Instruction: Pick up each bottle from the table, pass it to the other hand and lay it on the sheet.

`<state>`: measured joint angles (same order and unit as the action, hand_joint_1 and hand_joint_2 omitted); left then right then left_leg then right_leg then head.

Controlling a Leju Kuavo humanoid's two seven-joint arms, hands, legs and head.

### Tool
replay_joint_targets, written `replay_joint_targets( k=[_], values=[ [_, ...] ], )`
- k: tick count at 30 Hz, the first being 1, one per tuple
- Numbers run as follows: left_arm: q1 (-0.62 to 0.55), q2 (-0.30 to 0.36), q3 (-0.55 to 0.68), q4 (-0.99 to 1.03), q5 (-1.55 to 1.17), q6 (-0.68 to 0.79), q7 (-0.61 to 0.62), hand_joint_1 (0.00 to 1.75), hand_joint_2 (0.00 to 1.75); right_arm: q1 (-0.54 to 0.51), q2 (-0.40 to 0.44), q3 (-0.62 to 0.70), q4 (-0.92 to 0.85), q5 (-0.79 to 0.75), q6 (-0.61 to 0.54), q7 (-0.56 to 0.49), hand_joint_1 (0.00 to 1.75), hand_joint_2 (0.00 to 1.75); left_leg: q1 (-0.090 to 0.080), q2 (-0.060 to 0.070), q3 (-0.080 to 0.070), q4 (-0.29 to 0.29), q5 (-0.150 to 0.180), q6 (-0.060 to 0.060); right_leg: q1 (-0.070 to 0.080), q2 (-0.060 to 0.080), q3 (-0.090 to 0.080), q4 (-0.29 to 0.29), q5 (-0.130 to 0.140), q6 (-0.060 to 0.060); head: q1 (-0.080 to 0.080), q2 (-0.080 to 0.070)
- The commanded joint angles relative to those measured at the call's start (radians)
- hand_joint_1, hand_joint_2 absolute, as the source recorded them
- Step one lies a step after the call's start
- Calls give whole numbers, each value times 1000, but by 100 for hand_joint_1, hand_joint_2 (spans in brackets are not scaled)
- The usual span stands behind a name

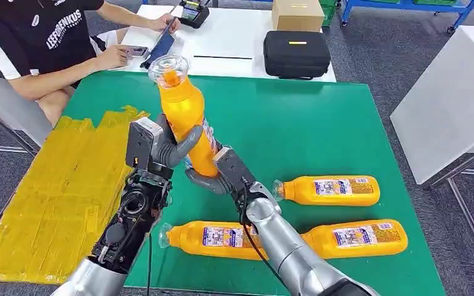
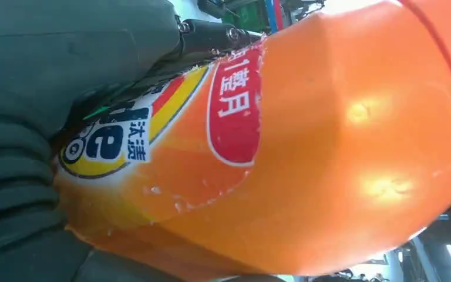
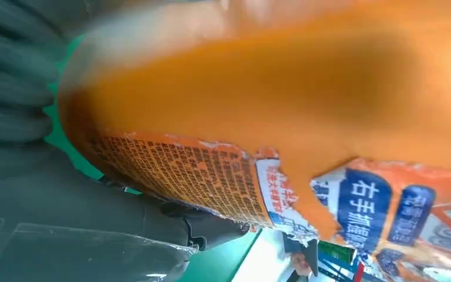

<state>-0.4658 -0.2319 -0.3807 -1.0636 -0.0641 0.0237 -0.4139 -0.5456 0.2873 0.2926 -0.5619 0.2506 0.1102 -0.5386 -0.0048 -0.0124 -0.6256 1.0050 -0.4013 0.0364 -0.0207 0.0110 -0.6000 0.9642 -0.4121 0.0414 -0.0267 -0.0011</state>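
An orange bottle [image 1: 182,105] with a clear cap stands upright in the air above the green table [image 1: 308,123]. My left hand [image 1: 160,148] wraps it from the left, thumb across its body. My right hand [image 1: 217,174] grips its lower end from the right. Close up, the bottle [image 2: 329,147] lies against my left hand [image 2: 35,88], and the bottle [image 3: 270,82] sits in my right hand [image 3: 23,117]. The yellow sheet [image 1: 55,185] covers the table's left part. Three more orange bottles lie flat: one [image 1: 330,190] at the right, two [image 1: 213,239] [image 1: 358,237] near the front edge.
A person in a black shirt [image 1: 43,31] sits at the far left with a phone. Behind the green table stands a white table [image 1: 234,37] with a black case [image 1: 296,54] and a cardboard box [image 1: 297,13]. Another white table [image 1: 457,92] stands to the right.
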Motion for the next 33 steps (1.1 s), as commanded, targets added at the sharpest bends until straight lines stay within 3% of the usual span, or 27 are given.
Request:
replay_joint_targets(
  k=[1, 3, 4, 5, 31, 32, 33],
  values=[
    [-54, 22, -63, 56, -12, 11, 2, 0, 175, -24, -16, 70, 30, 20, -20, 16, 175, 175, 0, 0, 2, 0, -1, -1, 1, -1, 2, 0, -1, -1, 0, 0],
    [-50, 17, -56, 56, 4, 22, -2, 0, 175, -22, -18, 80, 24, 24, -34, 21, 175, 175, 1, 0, 3, 0, -1, -2, 1, -1, 3, 0, -1, -2, 0, 0],
    [-52, 18, -60, 58, 6, 27, -3, 38, 175, -21, -20, 83, 23, 23, -40, 24, 175, 175, 1, 0, 5, 0, -3, -3, 1, -2, 6, 0, -3, -2, 0, 0],
    [-52, 19, -60, 58, 8, 30, -4, 173, 175, -21, -22, 84, 22, 23, -45, 25, 175, 175, 1, 0, 4, 0, -2, -2, 1, -2, 5, 0, -2, -2, 0, 0],
    [-55, 37, -52, 55, 20, 64, -22, 175, 175, 5, -45, 93, -67, 1, -93, 7, 175, 175, 1, 0, 4, 0, -2, -2, 1, -1, 4, 0, -2, -2, 0, 0],
    [-54, 42, -45, 48, 18, 70, -22, 175, 175, 20, -48, 93, -103, -4, -98, 0, 26, 175, 0, 0, 3, 0, -1, -2, 1, -1, 3, 0, -1, -1, 0, 0],
    [-54, 46, -39, 45, 15, 77, -23, 175, 175, 27, -49, 93, -122, -7, -102, -2, 0, 175, 1, 0, 5, 0, -2, -2, 1, -2, 5, 0, -3, -2, 0, 0]
  ],
)
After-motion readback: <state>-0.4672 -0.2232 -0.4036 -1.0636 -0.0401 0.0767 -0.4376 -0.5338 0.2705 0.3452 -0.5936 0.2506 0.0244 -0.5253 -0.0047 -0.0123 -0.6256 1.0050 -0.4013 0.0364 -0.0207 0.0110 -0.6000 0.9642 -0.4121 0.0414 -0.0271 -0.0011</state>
